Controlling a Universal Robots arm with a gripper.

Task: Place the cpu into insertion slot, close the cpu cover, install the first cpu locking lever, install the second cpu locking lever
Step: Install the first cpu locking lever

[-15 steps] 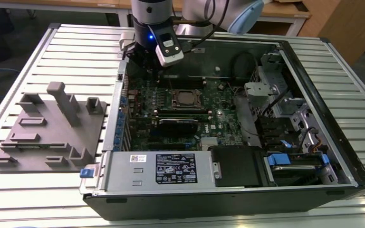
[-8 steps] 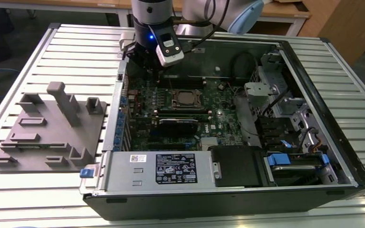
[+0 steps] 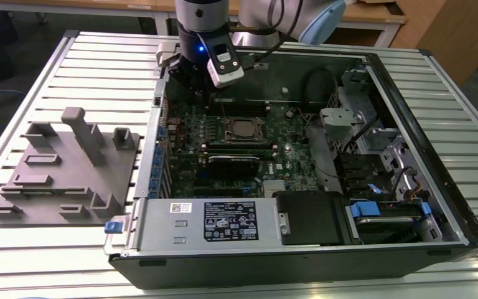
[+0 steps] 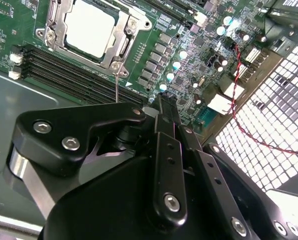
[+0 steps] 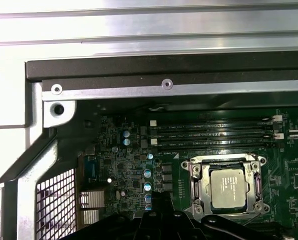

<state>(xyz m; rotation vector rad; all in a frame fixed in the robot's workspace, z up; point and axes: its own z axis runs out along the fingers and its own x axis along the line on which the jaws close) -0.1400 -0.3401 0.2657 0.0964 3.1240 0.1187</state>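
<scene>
Inside the insertion slot (image 5: 194, 186), the cpu (image 5: 228, 187) is lying flat, and the cpu cover (image 5: 228, 161) is resting down around it, so these two steps are looking done. Just beside the slot's corner, one thin wire lever (image 4: 117, 90) is standing up free, so I am judging the locking as not finished; of the other lever I cannot tell. Near that same corner, the jaws are hovering above the green board (image 4: 198, 60), seemingly pressed together and holding nothing.

One cpu (image 5: 228, 187), one cpu cover (image 5: 226, 163), one computer case (image 3: 305, 255), one grey fixture (image 3: 65, 180).
</scene>
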